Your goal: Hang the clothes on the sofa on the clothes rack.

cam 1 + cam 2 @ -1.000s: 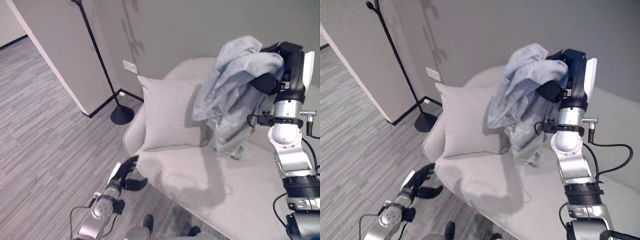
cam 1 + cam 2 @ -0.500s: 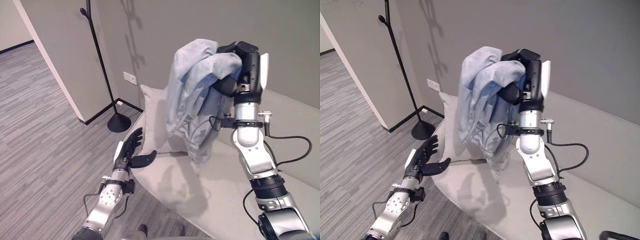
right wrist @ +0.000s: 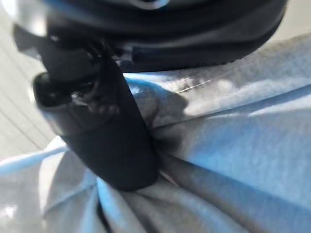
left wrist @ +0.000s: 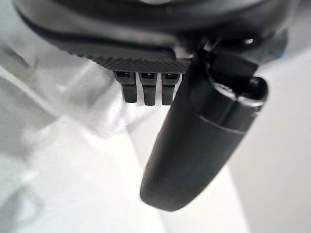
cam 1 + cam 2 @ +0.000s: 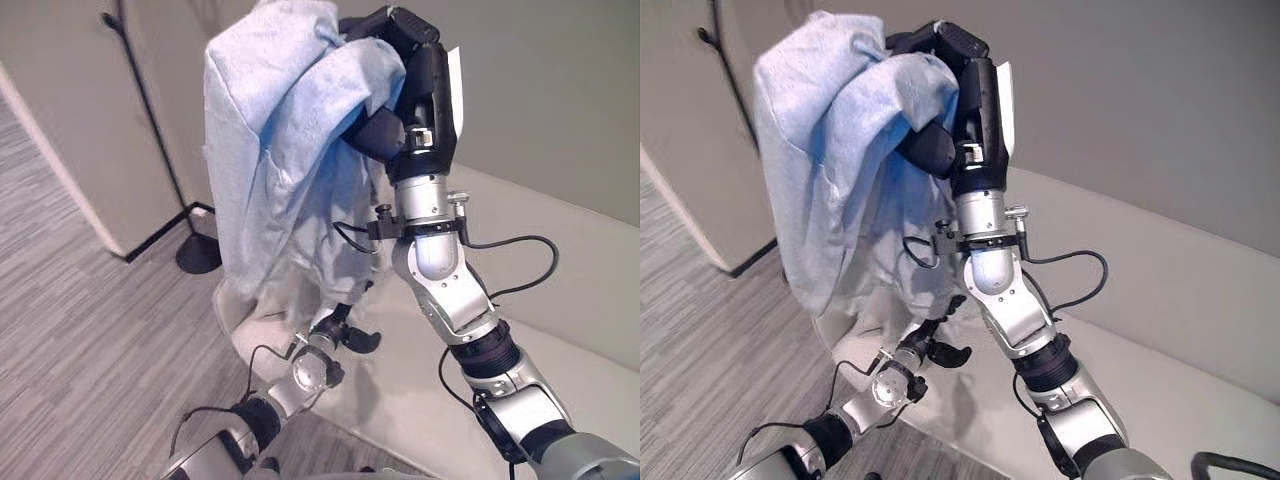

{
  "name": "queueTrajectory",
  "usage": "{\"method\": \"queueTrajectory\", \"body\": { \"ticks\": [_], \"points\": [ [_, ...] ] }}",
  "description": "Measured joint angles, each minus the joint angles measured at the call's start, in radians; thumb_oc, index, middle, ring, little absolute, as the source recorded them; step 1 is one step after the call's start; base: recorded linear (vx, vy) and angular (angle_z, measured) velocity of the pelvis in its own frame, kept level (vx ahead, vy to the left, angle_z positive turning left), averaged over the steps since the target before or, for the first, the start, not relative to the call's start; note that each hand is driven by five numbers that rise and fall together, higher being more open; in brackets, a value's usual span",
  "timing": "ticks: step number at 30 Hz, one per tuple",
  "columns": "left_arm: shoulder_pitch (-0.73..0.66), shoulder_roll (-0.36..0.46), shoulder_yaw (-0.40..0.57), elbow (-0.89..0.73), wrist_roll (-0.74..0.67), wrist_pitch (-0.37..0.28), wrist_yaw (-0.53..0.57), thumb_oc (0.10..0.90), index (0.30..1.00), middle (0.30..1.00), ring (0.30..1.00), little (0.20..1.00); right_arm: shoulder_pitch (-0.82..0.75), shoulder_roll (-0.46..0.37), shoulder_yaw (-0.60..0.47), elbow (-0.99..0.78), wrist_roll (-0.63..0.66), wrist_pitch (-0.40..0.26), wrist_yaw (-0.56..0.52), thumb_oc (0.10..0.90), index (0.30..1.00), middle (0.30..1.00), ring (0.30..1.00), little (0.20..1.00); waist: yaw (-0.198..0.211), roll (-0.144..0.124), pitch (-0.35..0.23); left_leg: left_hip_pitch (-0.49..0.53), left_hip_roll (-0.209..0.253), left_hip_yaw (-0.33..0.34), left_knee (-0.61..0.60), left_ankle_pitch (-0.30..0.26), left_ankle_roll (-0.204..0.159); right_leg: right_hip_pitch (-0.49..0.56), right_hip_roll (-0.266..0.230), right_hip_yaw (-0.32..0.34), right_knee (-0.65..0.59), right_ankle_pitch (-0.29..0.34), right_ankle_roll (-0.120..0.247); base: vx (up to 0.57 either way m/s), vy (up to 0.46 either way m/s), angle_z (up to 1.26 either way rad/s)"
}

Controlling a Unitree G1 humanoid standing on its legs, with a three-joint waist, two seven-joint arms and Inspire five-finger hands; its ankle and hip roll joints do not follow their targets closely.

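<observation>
Dark curled fingers and a thumb of the right hand (image 5: 385, 120) clamp a bunched fold of the pale blue-grey soft cotton garment (image 5: 275, 150); in the right wrist view the thumb (image 3: 104, 145) presses into the creased cloth (image 3: 228, 145). The garment is held high in the air above the sofa's front edge, and hangs down in loose folds from the hand.

It looks light and limp, with no stiffness to keep a shape, so it will likely swing and sag as the arm moves. The bunched hold near its top seems secure. For hanging, a collar or shoulder seam would be the better place to grip, though I cannot tell which part the hand has.

The left hand (image 5: 345, 335) sits low, near the front edge of the light grey upholstered sofa (image 5: 560, 290), its fingers (image 4: 148, 87) straight and relaxed, holding nothing.

Past the garment, the thin black metal clothes rack (image 5: 140, 90) stands on a round black base (image 5: 198, 255) on the grey striped wood-look floor (image 5: 80, 340), beside the corner of a pale wall. The top of the rack is out of the head camera's view, which may hamper aiming at a hook.
</observation>
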Motion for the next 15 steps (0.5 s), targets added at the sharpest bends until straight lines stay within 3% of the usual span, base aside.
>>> {"method": "queueTrajectory", "body": {
  "ticks": [8,15],
  "points": [
    [-0.001,-0.018,0.114,0.027,-0.020,0.025,0.114,0.400,0.300,0.300,0.300,0.300,0.000,-0.010,0.009,-0.082,0.006,-0.066,-0.023,0.400,0.300,0.300,0.300,0.300,-0.012,-0.001,0.000,0.018,0.010,0.039,-0.001,-0.009,-0.005,0.002,0.022,0.036,-0.018,0.014,-0.007,0.00,-0.017,-0.16],
    [0.008,0.018,0.151,-0.026,-0.016,0.026,0.179,0.400,0.300,0.300,0.300,0.300,0.005,-0.038,0.007,-0.092,0.003,-0.074,-0.024,0.400,0.300,0.300,0.300,0.300,-0.002,-0.006,-0.003,0.013,0.011,0.031,0.000,-0.009,-0.005,0.004,0.020,0.029,-0.018,0.014,-0.006,0.00,-0.003,0.03]
  ]
}}
